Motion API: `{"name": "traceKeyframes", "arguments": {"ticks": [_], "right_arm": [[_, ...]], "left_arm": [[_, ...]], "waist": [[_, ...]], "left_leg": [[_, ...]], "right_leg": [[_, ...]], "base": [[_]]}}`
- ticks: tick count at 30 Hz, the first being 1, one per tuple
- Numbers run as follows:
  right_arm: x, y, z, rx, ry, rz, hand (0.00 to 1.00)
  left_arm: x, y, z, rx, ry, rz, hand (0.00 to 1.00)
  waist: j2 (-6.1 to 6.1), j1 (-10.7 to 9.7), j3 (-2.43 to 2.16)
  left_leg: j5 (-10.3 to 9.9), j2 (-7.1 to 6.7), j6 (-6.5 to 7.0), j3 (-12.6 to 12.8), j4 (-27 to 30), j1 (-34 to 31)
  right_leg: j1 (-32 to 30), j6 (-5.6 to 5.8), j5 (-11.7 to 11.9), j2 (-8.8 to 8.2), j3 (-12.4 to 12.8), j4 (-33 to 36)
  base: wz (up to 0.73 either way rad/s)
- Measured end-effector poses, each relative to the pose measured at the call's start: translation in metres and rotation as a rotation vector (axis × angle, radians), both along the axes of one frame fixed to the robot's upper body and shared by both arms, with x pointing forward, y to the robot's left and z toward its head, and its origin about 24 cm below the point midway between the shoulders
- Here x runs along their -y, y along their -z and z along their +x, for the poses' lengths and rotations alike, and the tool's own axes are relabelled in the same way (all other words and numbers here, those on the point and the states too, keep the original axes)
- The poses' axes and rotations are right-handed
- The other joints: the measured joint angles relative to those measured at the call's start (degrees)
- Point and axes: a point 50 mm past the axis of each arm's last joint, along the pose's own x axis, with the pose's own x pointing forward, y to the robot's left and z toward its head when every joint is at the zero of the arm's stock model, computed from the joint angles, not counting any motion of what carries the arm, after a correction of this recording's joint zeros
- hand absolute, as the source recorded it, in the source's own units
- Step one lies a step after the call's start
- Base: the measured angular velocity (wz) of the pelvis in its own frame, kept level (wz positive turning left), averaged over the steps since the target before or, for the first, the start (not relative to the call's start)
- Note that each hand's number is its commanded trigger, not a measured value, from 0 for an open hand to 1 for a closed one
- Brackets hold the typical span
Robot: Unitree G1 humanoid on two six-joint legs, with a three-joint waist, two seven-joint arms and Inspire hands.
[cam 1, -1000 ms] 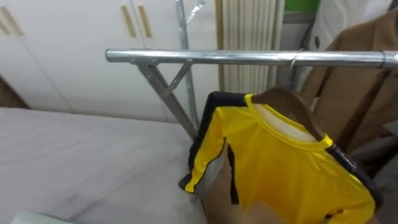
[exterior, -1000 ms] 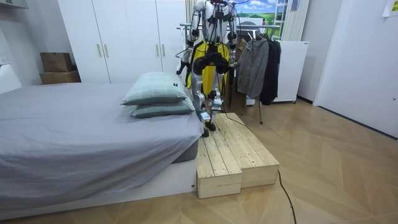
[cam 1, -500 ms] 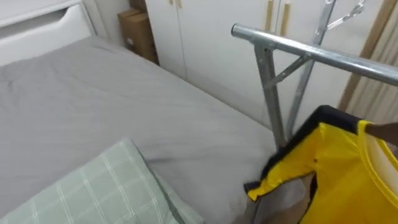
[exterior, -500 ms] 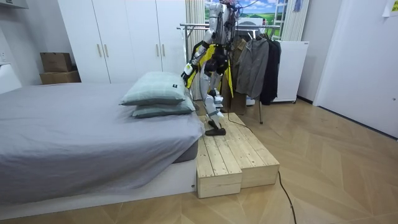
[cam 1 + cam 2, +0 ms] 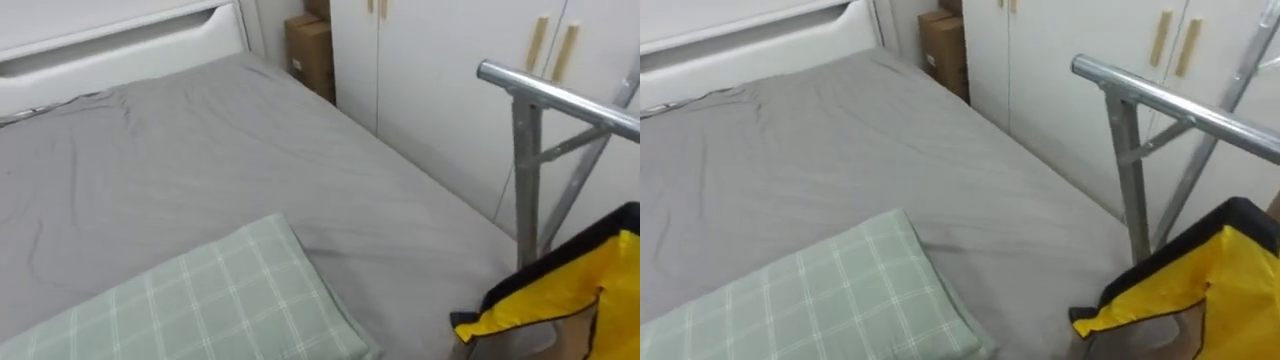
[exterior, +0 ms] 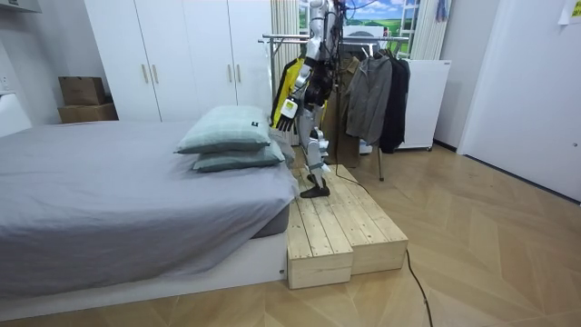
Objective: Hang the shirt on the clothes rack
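In the eye views, the yellow shirt (image 5: 600, 270) with black trim sits just below the rack's metal rail (image 5: 560, 97). Left of the rack lie the grey bed (image 5: 200, 150) and a checked pillow (image 5: 220, 300). The room view adds the robot standing on a wooden platform (image 6: 345, 227) before the rack. One hand (image 6: 284, 110) is low beside the shirt, and whether it grasps anything cannot be told.

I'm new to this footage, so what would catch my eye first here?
The bright yellow garment with black trim grabs the eye first, at the lower right, below the metal clothes rail. Next comes the green checked pillow in the foreground, lying on the grey bed.
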Motion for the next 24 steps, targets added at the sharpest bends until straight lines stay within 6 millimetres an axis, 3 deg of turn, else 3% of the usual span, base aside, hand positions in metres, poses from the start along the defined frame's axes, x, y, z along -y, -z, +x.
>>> {"name": "traceKeyframes", "arguments": {"ticks": [6, 10, 13, 16, 18, 23, 24], "right_arm": [[-0.001, 0.001, -0.002, -0.022, -0.005, 0.012, 0.00], [-0.003, 0.001, -0.001, -0.024, -0.022, 0.007, 0.00], [-0.005, 0.001, 0.000, -0.025, -0.035, -0.003, 0.00], [-0.006, 0.003, -0.006, -0.037, -0.019, -0.010, 0.00], [-0.006, 0.003, -0.006, -0.039, -0.015, -0.018, 0.00], [-0.006, 0.003, -0.010, -0.048, -0.002, -0.027, 0.00], [-0.009, 0.004, -0.011, -0.047, 0.006, -0.019, 0.00]], "left_arm": [[-0.006, 0.000, -0.004, -0.033, -0.039, 0.005, 0.00], [-0.010, 0.000, -0.007, -0.044, -0.070, 0.009, 0.00], [-0.015, -0.001, -0.010, -0.039, -0.134, 0.010, 0.00], [-0.023, -0.002, -0.016, -0.044, -0.171, 0.037, 0.00], [-0.030, -0.003, -0.017, -0.045, -0.172, 0.078, 0.00], [-0.035, -0.004, -0.022, -0.073, -0.142, 0.139, 0.00], [-0.034, -0.004, -0.021, -0.071, -0.136, 0.152, 0.00]], "waist": [[-0.37, 0.45, 0.26], [-0.60, 0.64, 0.33], [-0.72, 1.65, 0.21], [-1.23, 1.58, 0.33], [-1.28, 1.61, 0.36], [-1.29, 0.61, 0.60], [-1.54, 0.37, 0.77]], "left_leg": [[-1.24, -1.34, 2.32, -0.27, -0.89, 0.72], [-2.05, -1.77, 3.50, -0.82, -1.11, 0.78], [-2.41, -2.04, 4.08, -2.04, -1.11, 0.79], [-2.62, -2.68, 4.71, -6.58, -0.95, 0.87], [-2.90, -3.36, 5.18, -9.67, -1.03, 0.71], [-2.83, -5.05, 5.98, -16.61, -0.80, 0.74], [-2.65, -5.26, 6.01, -18.16, -0.72, 0.52]], "right_leg": [[1.54, 2.27, 3.22, 0.04, 0.28, -3.28], [1.74, 3.00, 5.21, -0.23, 0.31, -3.03], [1.85, 4.01, 6.32, -0.23, 3.78, -2.75], [3.19, 4.86, 6.85, -0.17, 8.64, -2.51], [3.44, 5.33, 7.08, 0.36, 13.22, -2.44], [5.30, 6.85, 6.01, 0.94, 20.64, -3.16], [5.21, 7.21, 5.01, 2.24, 24.17, -6.02]], "base": [[0.03], [0.08], [0.23], [0.75], [0.70], [0.72], [0.48]]}}
